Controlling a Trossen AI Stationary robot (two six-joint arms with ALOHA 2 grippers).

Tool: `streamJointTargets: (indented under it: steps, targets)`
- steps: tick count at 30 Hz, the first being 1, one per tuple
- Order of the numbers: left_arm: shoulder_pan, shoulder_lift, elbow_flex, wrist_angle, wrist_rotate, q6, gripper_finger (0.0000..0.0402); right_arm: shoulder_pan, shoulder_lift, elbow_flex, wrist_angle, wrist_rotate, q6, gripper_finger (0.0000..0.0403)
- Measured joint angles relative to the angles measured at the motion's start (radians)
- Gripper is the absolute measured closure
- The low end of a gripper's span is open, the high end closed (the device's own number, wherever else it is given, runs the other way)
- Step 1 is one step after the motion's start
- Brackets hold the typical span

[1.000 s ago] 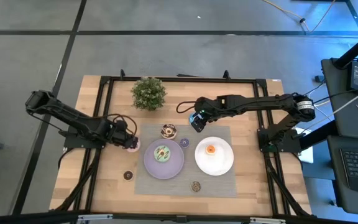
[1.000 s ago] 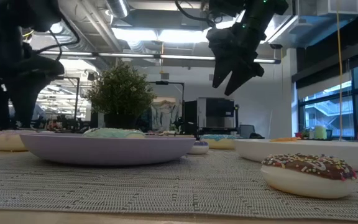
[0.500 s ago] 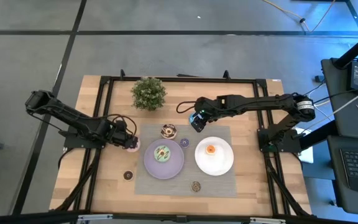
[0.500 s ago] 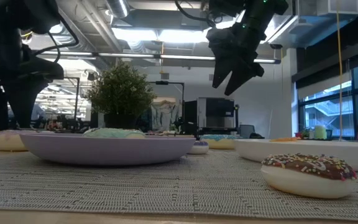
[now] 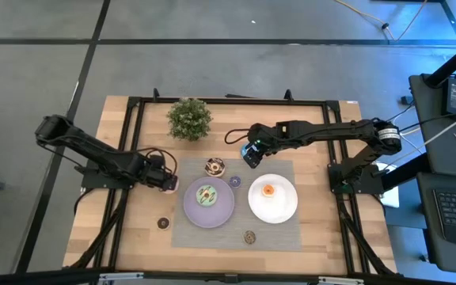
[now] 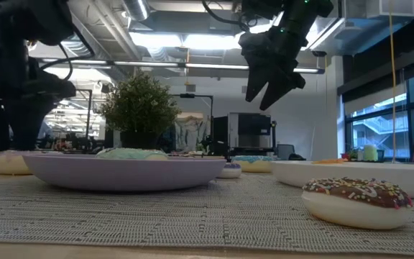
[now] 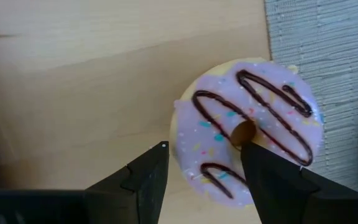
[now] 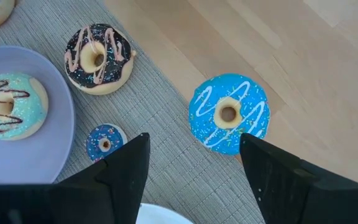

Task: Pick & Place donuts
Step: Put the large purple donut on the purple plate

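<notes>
— Jaws of the left gripper (image 7: 204, 168) are seen spread, with the pink donut (image 7: 247, 134) lying between and just ahead of them; one tip is over the donut's hole, the other off its outer edge. Is anything gripped?

— Nothing is pinched yet, as far as can be judged. The pink donut lies on the bare wood of the bench (image 7: 73, 74), its far side touching the edge of the grey mat (image 7: 328, 50).

— And the right gripper (image 8: 191, 168)?

— Its jaws are also spread and empty, held high above the mat. The blue donut (image 8: 229, 114) lies just ahead of them, mostly on the wood, with its near edge at the mat's border. A chocolate donut (image 8: 98, 58) and a small blue donut (image 8: 104, 143) lie to one side, near the lilac plate (image 8: 45, 155) carrying a green donut (image 8: 6, 104).

— Which step is judged to be in hand?

— A grasp by the left arm, not yet closed. Next, the jaws would need to be lowered across the ring's wall and pressed together, then the donut lifted towards a plate. The right arm appears to be poised for the blue donut.
</notes>
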Motion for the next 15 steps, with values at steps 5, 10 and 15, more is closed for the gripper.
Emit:
streamJointTargets:
  steps: [5,10,15]
  targets:
    - [0.012,0.036,0.000,0.006,0.009,0.001,0.0206,0.000,0.000,0.000,0.000,0.000,0.000,0.0153]
    - [0.029,0.048,0.000,0.027,0.011,0.031,0.0215,0.000,0.000,0.000,-0.001,0.000,0.000,0.0153]
    - [0.051,0.048,0.000,0.037,0.017,0.058,0.0245,0.000,0.000,0.000,-0.001,0.000,-0.004,0.0153]
